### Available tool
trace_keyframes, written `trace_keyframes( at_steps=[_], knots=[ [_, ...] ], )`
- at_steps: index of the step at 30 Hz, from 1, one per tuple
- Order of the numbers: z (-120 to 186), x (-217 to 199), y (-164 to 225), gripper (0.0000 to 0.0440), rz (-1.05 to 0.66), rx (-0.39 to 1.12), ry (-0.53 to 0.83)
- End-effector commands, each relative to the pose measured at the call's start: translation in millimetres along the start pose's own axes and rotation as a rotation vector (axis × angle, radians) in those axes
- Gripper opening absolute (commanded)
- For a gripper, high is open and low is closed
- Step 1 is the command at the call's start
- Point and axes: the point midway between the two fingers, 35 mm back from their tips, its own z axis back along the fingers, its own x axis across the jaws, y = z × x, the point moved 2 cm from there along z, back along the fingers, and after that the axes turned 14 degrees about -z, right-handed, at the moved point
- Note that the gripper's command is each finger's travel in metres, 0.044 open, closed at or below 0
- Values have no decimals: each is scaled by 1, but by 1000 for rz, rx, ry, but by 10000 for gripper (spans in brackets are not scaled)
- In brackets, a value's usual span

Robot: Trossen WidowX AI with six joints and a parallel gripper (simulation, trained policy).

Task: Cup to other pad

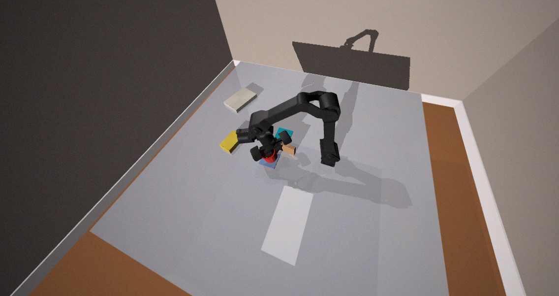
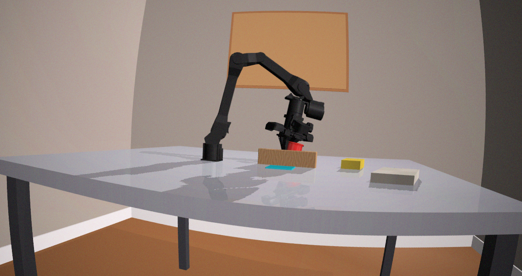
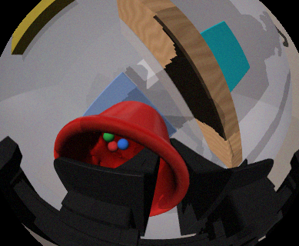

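The red cup (image 1: 269,158) (image 2: 295,146) (image 3: 139,115) is over the blue pad (image 1: 271,166) (image 3: 110,92), tilted slightly in the exterior view. Whether its base touches the pad is hidden. A green marble (image 3: 108,137), a red marble (image 3: 113,146) and a blue marble (image 3: 123,144) lie inside it. My gripper (image 1: 270,151) (image 2: 286,146) (image 3: 164,142) is shut on the cup's wall, one finger inside the rim and one outside. The other pad, teal (image 1: 282,130) (image 2: 279,167) (image 3: 228,54), lies across the wooden barrier from the cup.
The wooden barrier (image 1: 289,148) (image 2: 286,158) (image 3: 202,61) stands upright between the two pads, close beside the cup. A yellow block (image 1: 229,141) (image 2: 352,163) (image 3: 27,24) and a larger off-white block (image 1: 240,99) (image 2: 394,176) lie on the table farther from the arm's base.
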Motion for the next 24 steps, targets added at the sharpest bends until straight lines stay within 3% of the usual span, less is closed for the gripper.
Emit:
trace_keyframes(
  at_steps=[1, 24],
  knots=[
    [0, -5, 0, 7, -8, 6, 13],
    [64, -27, -28, 0, -201, 14, -115]
  ],
)
